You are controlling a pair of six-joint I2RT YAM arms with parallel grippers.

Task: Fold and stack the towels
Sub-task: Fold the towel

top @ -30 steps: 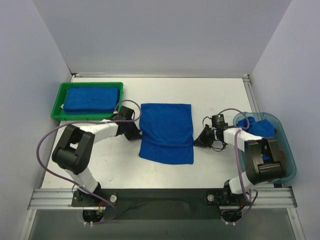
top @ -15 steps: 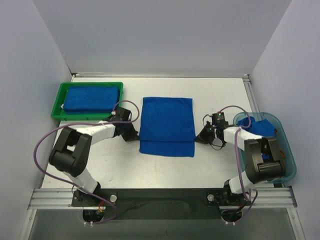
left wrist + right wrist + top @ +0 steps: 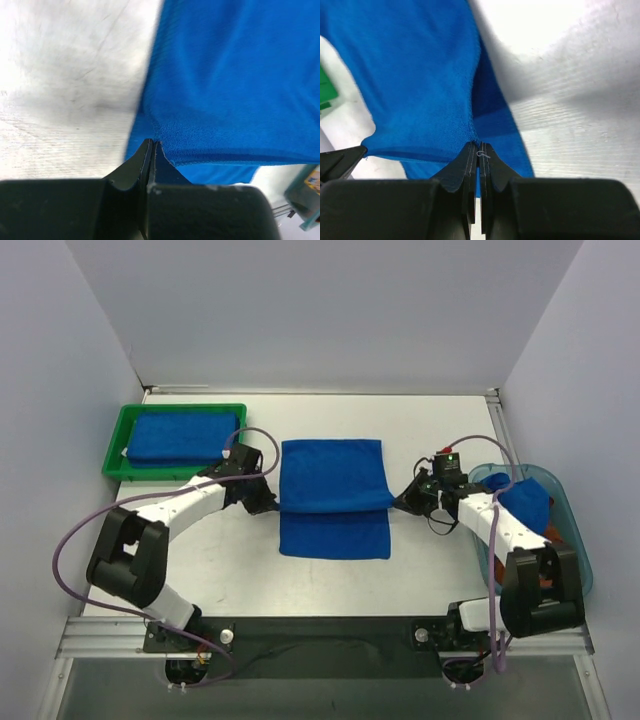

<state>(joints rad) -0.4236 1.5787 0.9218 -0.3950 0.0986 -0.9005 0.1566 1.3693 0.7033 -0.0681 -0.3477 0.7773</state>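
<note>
A royal blue towel (image 3: 334, 476) lies doubled over in the middle of the table, its upper layer ending short of the lower layer's near strip (image 3: 335, 536). My left gripper (image 3: 272, 506) is shut on the upper layer's left corner, the jaws pinching cloth in the left wrist view (image 3: 151, 143). On the other side my right gripper (image 3: 400, 504) is shut on the right corner (image 3: 479, 145). A folded blue towel (image 3: 182, 437) lies in the green tray (image 3: 112, 452). Another blue towel (image 3: 522, 502) sits bunched in the teal bin (image 3: 572, 540).
The green tray stands at the far left of the table and the teal bin at the right edge, close to my right arm. Something rust-coloured (image 3: 549, 530) shows in the bin under the blue cloth. White walls close in the table on three sides.
Both arms have risen a little, still shut on the towel's corners. The towel has shifted a little and the strip of lower layer at the near side has widened.
</note>
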